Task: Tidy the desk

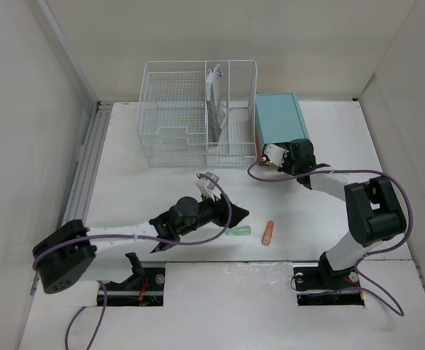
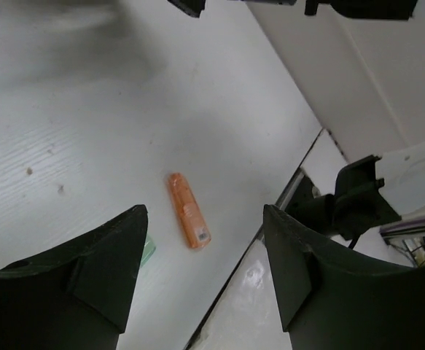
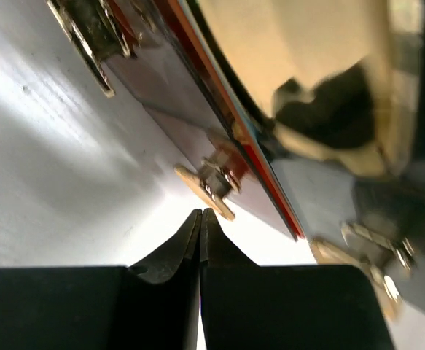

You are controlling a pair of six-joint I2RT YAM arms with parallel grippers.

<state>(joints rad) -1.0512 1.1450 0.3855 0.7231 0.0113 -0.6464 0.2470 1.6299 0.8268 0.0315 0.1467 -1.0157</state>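
While a white item (image 1: 214,91) is stood in the wire basket (image 1: 170,98) | left tool (image 1: 240,215) released | right tool (image 3: 200,215) clenched by teal cabinet (image 1: 279,117)

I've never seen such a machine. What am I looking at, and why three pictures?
A left arm and a right arm are bolted to a white desk. One camera looks down from above; the other two sit on the wrists, so the dark shapes there are each arm's own fingers. The left fingers stand open near an orange stick and a green piece, holding nothing. The right fingers are shut, empty, at a teal drawer cabinet. A wire basket stands behind.
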